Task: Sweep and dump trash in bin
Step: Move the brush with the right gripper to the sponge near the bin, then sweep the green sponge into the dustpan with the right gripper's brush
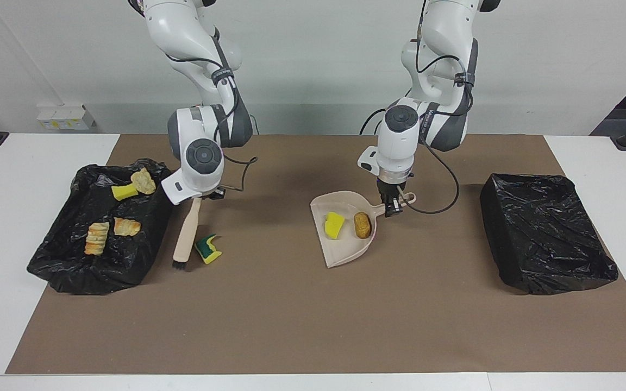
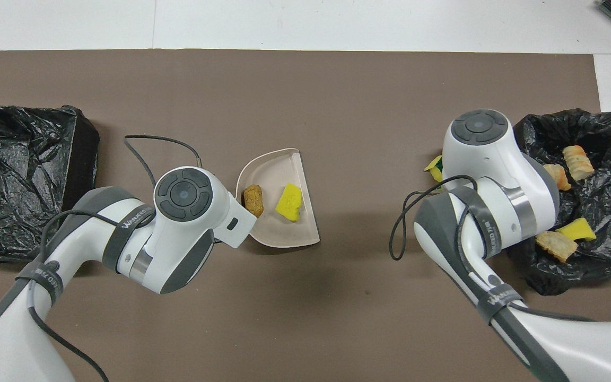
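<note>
My right gripper [image 1: 202, 196] is shut on the handle of the beige brush [image 1: 187, 233]. Its bristles are at the mat beside a yellow-green sponge scrap [image 1: 208, 248], between the scrap and the black-lined bin [image 1: 74, 271]. That bin holds several trash pieces [image 1: 97, 237]. My left gripper [image 1: 394, 205] is shut on the handle of the beige dustpan [image 1: 345, 250], which rests on the mat. It holds a yellow sponge piece [image 1: 334, 224] and a brown chunk [image 1: 362, 225]. In the overhead view both grippers are hidden under their wrists, and only an edge of the sponge scrap [image 2: 434, 165] shows.
A second black-lined bin [image 1: 552, 255] stands at the left arm's end of the table; no trash shows in it. The brown mat [image 1: 313, 326] covers the table's middle, with white table at both ends.
</note>
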### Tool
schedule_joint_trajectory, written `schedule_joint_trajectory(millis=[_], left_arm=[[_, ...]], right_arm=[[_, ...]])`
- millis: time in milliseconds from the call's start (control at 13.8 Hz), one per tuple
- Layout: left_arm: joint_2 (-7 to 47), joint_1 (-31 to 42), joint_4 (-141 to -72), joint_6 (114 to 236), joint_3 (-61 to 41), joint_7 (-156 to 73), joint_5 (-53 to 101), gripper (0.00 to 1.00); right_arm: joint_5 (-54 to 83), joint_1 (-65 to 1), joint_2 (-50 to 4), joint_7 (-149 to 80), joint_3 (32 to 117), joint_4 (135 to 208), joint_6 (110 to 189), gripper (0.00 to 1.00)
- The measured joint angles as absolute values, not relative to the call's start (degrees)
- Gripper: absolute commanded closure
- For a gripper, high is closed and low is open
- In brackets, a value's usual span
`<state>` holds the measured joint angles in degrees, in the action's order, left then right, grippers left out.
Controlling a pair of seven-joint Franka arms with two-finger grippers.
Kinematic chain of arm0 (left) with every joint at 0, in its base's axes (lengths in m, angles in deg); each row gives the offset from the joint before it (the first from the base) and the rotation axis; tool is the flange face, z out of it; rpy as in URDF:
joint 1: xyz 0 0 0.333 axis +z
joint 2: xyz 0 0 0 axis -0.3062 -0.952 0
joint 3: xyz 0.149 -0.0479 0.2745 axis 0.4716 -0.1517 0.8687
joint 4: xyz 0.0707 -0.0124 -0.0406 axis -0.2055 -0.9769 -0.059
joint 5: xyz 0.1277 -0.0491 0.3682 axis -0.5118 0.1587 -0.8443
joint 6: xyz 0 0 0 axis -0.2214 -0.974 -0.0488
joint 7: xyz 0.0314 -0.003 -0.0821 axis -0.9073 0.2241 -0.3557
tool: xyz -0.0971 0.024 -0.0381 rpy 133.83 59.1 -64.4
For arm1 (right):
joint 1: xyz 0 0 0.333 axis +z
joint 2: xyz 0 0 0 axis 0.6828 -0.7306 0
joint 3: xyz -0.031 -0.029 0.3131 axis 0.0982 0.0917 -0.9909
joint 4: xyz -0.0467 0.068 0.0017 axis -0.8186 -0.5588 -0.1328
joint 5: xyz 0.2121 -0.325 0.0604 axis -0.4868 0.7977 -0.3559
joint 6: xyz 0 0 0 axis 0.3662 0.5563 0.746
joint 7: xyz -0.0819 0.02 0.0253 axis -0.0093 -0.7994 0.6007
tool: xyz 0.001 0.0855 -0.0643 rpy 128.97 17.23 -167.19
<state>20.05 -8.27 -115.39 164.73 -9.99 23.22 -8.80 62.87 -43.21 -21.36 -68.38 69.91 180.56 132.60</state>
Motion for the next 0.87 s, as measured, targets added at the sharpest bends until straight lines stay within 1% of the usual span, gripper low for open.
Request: schedule_joint_trajectory(millis=[218,436,872], left_arm=[[20.1,-8.3,-115.4,164.7,-10.0,23.2,-8.8,1.0],[20.1,-8.3,-115.4,164.7,-10.0,23.2,-8.8,1.0],[20.2,-8.1,-115.4,164.7,-9.7,26.3,-8.8,1.0]], right_arm=[[62.1,-42.1,-21.4,-65.5,69.1,181.3,134.3,1.0],[57.4,-38.6,-21.6,-64.7,68.7,181.3,137.0,1.0],[42.1,-31.1,-22.4,-58.4,68.6,181.3,144.8,1.0]])
